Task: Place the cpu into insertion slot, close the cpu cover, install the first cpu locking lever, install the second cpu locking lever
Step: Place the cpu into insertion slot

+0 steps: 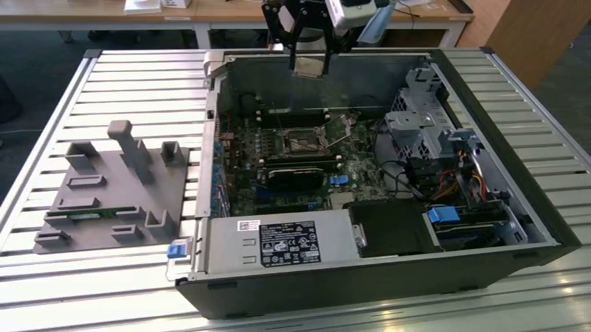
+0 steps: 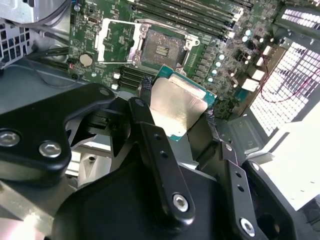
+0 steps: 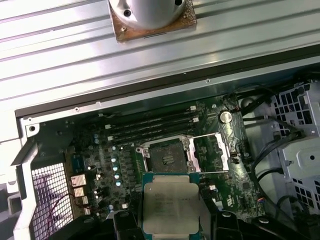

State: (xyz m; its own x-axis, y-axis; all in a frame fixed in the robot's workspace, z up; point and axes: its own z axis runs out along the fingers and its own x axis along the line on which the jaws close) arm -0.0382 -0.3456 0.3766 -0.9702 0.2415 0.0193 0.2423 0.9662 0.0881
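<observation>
Pinching the cpu [image 2: 175, 105] by two edges, the gripper [image 1: 309, 63] hangs upper-middle in the exterior view; the insertion slot [image 1: 301, 142] lies lower, near frame centre.

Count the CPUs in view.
1: the cpu, held in the gripper above the motherboard. The insertion slot is empty, the cpu cover flipped open.

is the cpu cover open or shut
Open: the cpu cover lies flipped back beside the bare insertion slot; the gripper holds the cpu.
</observation>
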